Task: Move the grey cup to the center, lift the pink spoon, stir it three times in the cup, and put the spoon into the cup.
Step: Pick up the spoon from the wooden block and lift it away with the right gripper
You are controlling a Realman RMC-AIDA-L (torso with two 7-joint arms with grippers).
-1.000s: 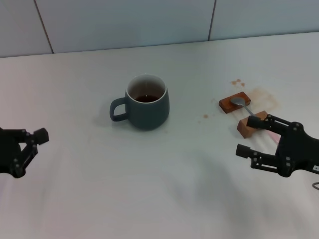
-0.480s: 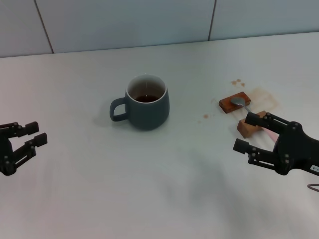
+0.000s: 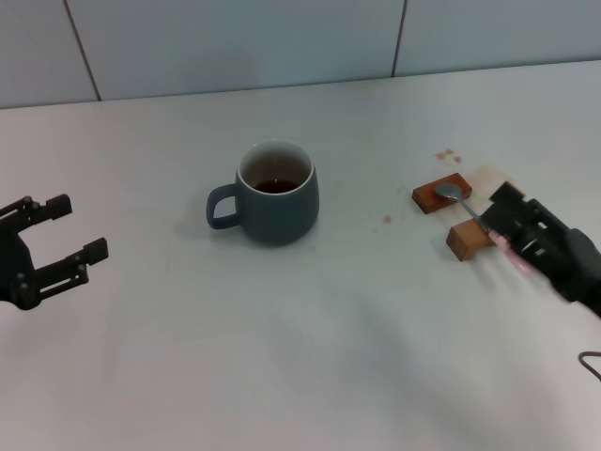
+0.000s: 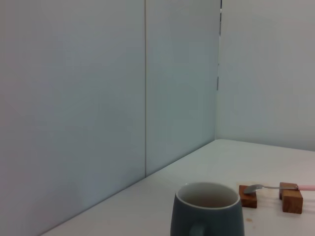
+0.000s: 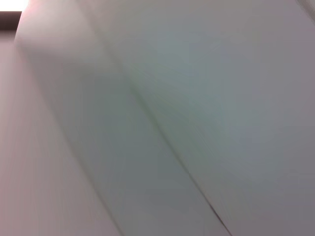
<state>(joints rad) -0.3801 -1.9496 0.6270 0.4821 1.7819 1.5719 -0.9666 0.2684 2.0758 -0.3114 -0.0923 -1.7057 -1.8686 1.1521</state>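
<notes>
The grey cup is standing upright near the middle of the white desk, its loop handle pointing toward the robot's left and a little brown liquid sitting inside. The pink spoon is lying across 2 wooden blocks well to the right of the cup, its silver bowl resting on the farther block. The right hand is hovering over the spoon's pink handle beside the nearer block; whether its fingers are parted or closed cannot be told. The left hand is sitting at the desk's left edge, fingers spread wide and holding nothing, well apart from the cup.
</notes>
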